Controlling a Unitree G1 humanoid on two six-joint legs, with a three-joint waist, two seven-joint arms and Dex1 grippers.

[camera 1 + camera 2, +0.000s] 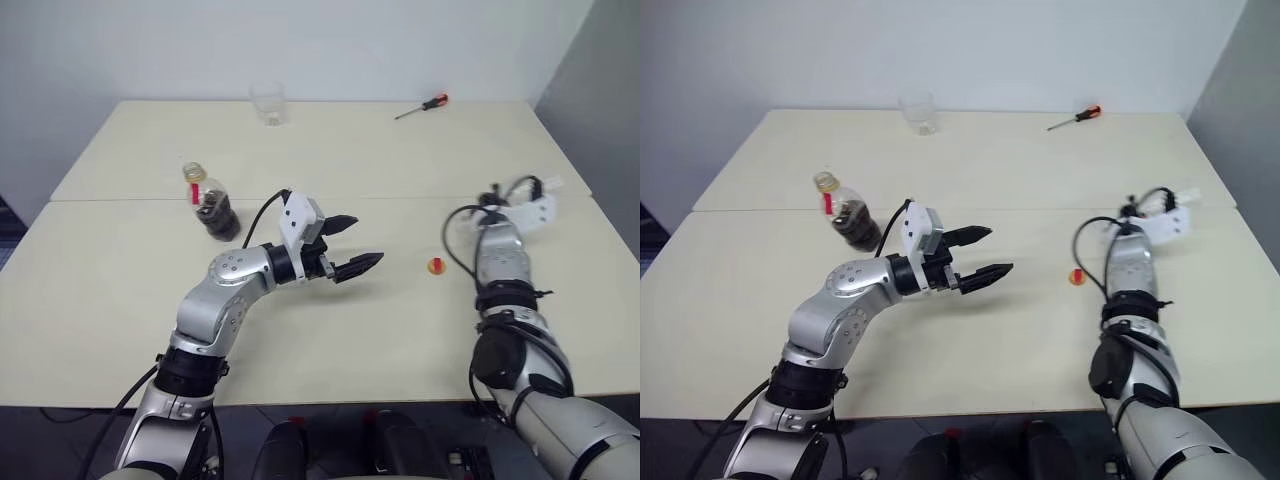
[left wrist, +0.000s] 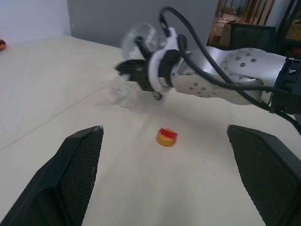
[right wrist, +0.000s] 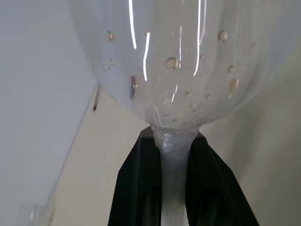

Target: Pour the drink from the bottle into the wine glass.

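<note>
Your right end effector [image 3: 174,188] is clamped on the thin stem of the wine glass [image 3: 178,61], whose bowl sits just past the fingers; the left wrist view shows the glass held above the table [image 1: 400,150]. Your left end effector [image 1: 350,247] hangs over the middle of the table with its fingers wide apart and nothing between them. The bottle [image 1: 210,205] stands behind the left arm, the dark drink [image 1: 217,218] low in its body. A small yellow-and-red cap [image 1: 436,266] lies between the arms.
</note>
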